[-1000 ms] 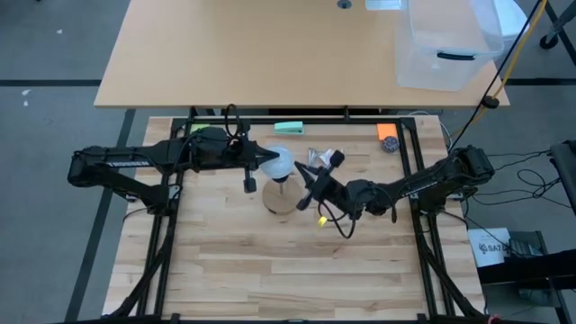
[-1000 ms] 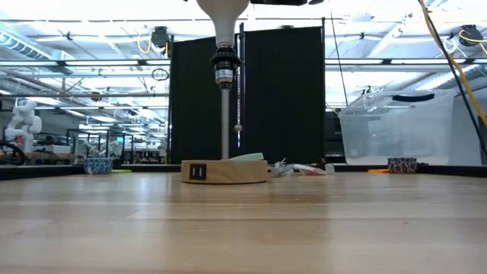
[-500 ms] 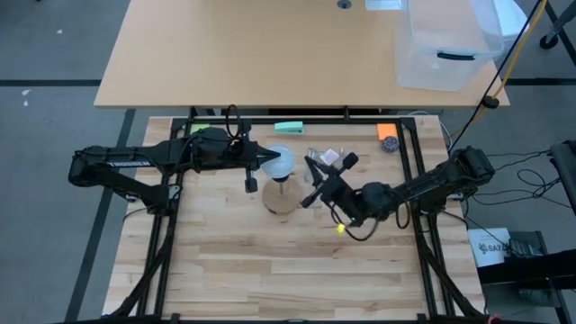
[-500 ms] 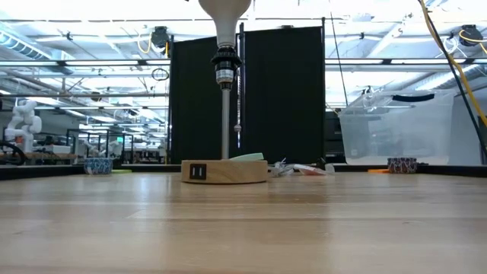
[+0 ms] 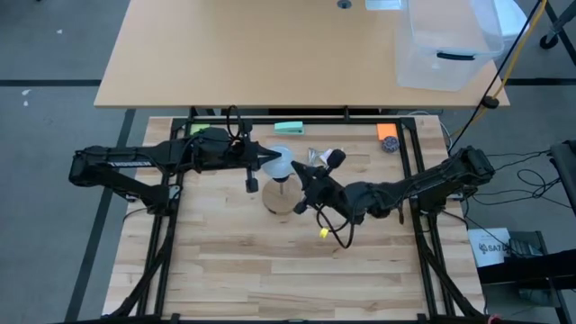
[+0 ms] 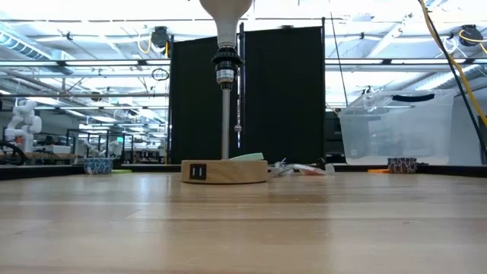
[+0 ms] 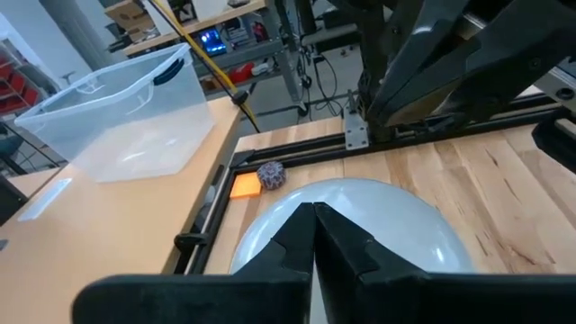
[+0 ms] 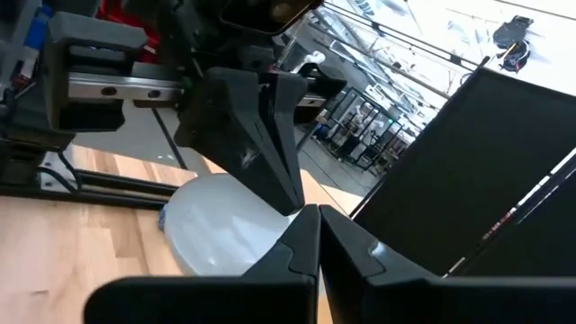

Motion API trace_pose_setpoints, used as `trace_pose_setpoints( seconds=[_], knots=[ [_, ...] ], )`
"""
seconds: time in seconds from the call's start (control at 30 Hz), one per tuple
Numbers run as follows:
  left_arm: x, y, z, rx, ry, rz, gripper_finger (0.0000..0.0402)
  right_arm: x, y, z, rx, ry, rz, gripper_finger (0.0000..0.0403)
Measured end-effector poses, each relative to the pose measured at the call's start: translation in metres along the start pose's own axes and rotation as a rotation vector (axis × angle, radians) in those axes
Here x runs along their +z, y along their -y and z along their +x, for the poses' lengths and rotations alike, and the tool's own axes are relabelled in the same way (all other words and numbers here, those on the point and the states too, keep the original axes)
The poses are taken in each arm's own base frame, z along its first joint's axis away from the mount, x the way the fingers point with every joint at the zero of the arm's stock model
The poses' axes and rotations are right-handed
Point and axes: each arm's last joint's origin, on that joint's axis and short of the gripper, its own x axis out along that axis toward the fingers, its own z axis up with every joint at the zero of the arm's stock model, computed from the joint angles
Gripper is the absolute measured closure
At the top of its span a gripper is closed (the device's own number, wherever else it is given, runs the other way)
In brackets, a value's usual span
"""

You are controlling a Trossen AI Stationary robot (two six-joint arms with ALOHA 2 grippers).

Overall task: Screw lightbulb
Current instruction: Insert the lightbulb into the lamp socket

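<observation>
Near the middle of the high view: the lightbulb, directly over the round wooden base on the slatted wooden surface. In the low view, at the very top centre of the frame, only the lower part of the globe visible, with its neck down in the black socket on a thin upright pole.

Coming in from the left of the high view: the left gripper, with its tip against the left side of the globe. In the left wrist view, both dark fingers pressed together, no gap at the tips, resting on the white dome; not clamped around it.

Coming in from the right of the high view: the right gripper, just beside the right side of the globe. In the right wrist view, fingers also closed together, nothing between them, tip at the edge of the white globe. Cannot tell if touching or only very near.

Behind the base, toward the top of the high view: a small clear bag, a green stapler, an orange piece. At upper right, a clear plastic bin.
</observation>
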Motion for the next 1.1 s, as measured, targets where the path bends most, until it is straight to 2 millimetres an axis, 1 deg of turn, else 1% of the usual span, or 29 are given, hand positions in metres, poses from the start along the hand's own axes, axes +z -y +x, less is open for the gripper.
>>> trace_pose_setpoints(
  seconds=[0.2,0.43,0.83,1.03,1.1],
  knots=[
    [0.0004,-0.0001,0.0,0.001,0.004,-0.001,0.034,-0.0013,-0.0008,0.0,0.003,-0.011,0.012,0.0403],
    [0.0012,-0.0004,0.0001,0.004,0.014,-0.005,0.0307,-0.003,-0.002,0.0,0.01,-0.022,0.015,0.0403],
    [0.0019,-0.0006,0.0001,0.006,0.022,-0.002,0.0304,-0.0042,-0.0034,-0.0005,0.022,-0.028,-0.001,0.0403],
    [0.0034,-0.0018,-0.0052,0.009,0.03,0.001,0.0304,-0.0044,-0.0037,-0.0005,0.027,-0.028,-0.005,0.0403],
    [0.0038,-0.0022,-0.008,0.01,0.032,0.001,0.0304,-0.0048,-0.0051,-0.0006,0.061,-0.014,-0.011,0.0403]
  ],
)
